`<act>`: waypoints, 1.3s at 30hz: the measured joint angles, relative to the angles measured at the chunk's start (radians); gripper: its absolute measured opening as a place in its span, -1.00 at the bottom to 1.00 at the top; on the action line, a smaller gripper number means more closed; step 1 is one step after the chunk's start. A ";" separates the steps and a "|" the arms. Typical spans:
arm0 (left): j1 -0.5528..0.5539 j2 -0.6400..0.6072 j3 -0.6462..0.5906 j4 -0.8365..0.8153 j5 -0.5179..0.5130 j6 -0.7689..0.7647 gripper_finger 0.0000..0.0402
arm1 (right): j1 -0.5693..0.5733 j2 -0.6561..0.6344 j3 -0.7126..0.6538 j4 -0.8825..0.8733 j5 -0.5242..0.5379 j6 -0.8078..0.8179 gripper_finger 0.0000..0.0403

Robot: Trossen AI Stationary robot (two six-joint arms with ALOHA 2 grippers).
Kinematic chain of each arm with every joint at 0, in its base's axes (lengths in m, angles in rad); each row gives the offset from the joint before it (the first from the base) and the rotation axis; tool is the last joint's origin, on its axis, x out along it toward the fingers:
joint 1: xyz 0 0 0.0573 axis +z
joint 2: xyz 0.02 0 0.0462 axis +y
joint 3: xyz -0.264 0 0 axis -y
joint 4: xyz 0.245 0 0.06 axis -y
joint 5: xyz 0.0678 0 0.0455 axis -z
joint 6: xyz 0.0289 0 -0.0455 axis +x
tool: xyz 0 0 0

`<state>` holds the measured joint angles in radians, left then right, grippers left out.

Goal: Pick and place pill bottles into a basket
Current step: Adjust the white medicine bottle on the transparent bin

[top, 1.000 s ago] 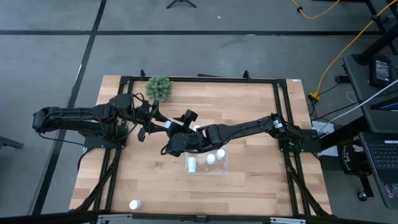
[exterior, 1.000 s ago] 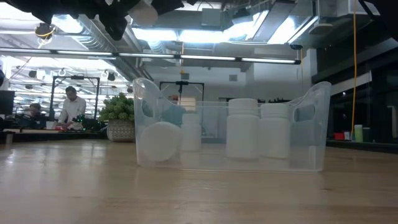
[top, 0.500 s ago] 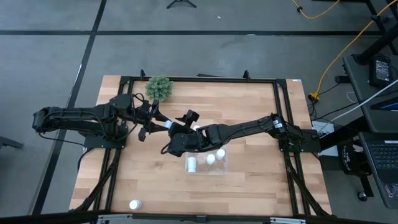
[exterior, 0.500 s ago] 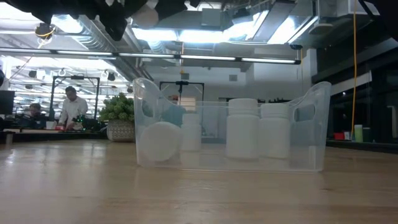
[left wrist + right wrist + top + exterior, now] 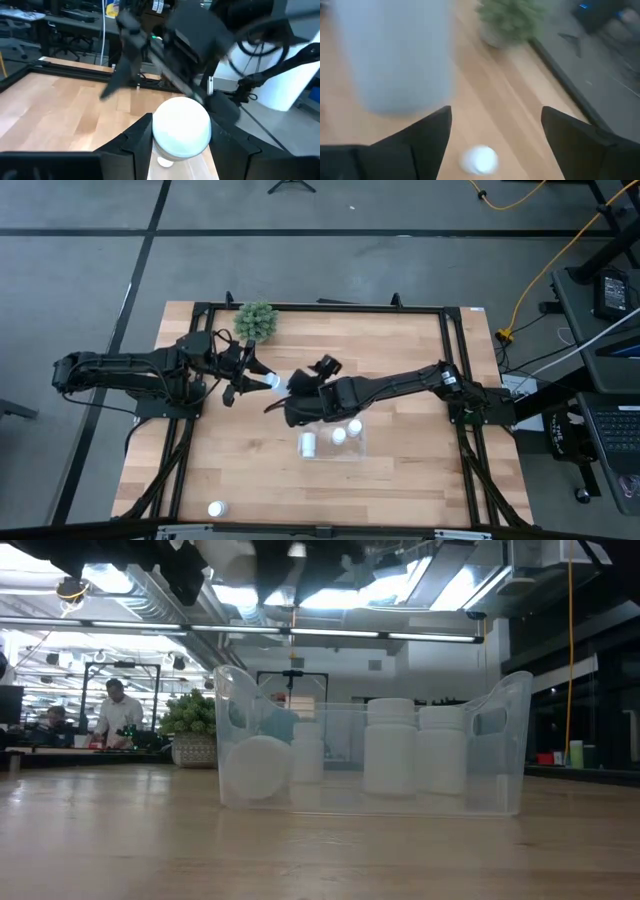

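Observation:
My left gripper (image 5: 262,379) is shut on a white pill bottle (image 5: 181,127), held above the table left of centre. My right gripper (image 5: 283,402) is open and empty just to the right of that bottle, which shows blurred beyond its fingers (image 5: 400,55). The clear tray (image 5: 362,448) lies on the table near the middle; it holds one bottle on its side (image 5: 308,443) and two upright (image 5: 339,435). Another bottle (image 5: 479,159) stands on the table below the grippers. One more bottle (image 5: 215,508) stands at the near left. My left gripper pinches the bottle's sides (image 5: 156,131) between its two fingers. The fingers come about level from the table's left. The bottle's round end faces the wrist camera. It is lifted clear of the table.
A green bushy plant (image 5: 256,320) stands at the table's far edge, behind the left gripper. A black frame (image 5: 450,370) runs around the tabletop. In the low view, people show in the room beyond the table (image 5: 115,710).
My right gripper has drawn back toward the table's right edge, away from my left gripper and its bottle. The bottle has stayed in my left gripper.

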<state>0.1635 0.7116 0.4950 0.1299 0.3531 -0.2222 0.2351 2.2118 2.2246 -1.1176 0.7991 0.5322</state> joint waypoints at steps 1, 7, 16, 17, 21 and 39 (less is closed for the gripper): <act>0.000 0.000 0.000 0.000 0.000 0.000 -0.22 | 0.003 -0.007 0.000 -0.018 0.022 0.022 0.53; 0.000 0.015 0.000 -0.033 -0.001 0.000 -0.22 | 0.035 -0.075 0.001 -0.199 0.142 0.177 0.53; -0.020 0.111 0.000 -0.042 0.009 -0.001 -0.22 | 0.104 -0.201 -0.027 -0.455 0.252 0.470 0.53; -0.024 0.122 0.000 -0.046 0.010 -0.001 -0.22 | 0.111 -0.214 -0.031 -0.458 0.256 0.481 0.53; -0.041 0.177 0.000 -0.025 0.024 -0.001 -0.22 | 0.142 -0.278 -0.076 -0.454 0.281 0.514 0.53; -0.123 0.567 0.333 -0.131 0.064 0.089 -0.22 | 0.316 -0.671 -0.560 -0.448 0.336 0.828 0.53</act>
<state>0.0409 1.2790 0.8281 -0.0006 0.4173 -0.1331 0.5511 1.5404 1.6642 -1.5656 1.1351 1.3602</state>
